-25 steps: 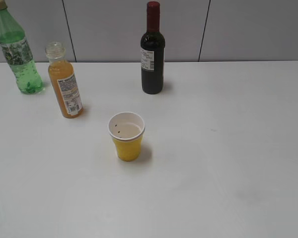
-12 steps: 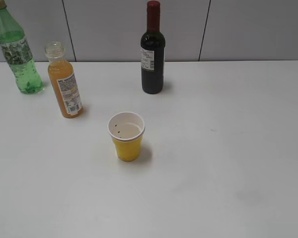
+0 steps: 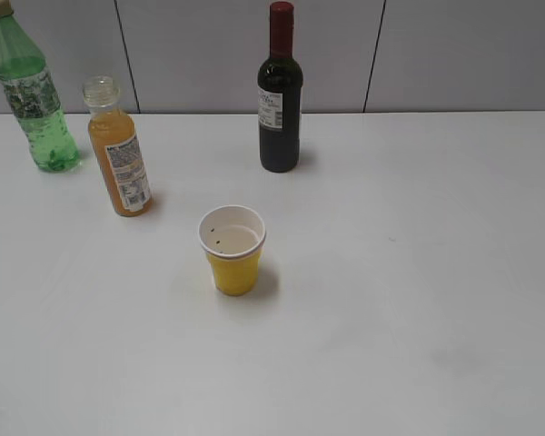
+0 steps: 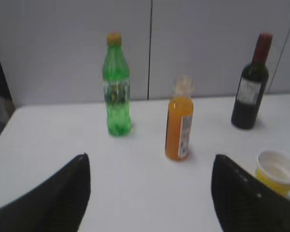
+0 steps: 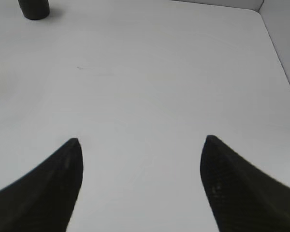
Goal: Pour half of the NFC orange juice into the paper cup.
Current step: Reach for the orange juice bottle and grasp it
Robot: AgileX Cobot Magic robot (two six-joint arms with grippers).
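Nothing poured yet: NFC orange juice [image 3: 119, 163] stands full, uncapped, apart from paper cup [image 3: 232, 249]. Left tool [image 4: 150, 191] and right tool [image 5: 140, 181] both spread wide, empty. Grasp, tilt, pour remain.

Left gripper [image 4: 150, 169]: two black fingers [image 4: 58, 193], broad at the base and tapering to blunt, rounded tips.
Left finish: matte with a faint woven, carbon-fibre look — a few small pale specks show on the right-hand finger.
Right gripper [image 5: 140, 145]: two dark fingers [image 5: 237, 183] of the same curved, horn-like shape, narrowing to points.
Right finish: fine cross-hatched weave — plain, with nothing printed on it.
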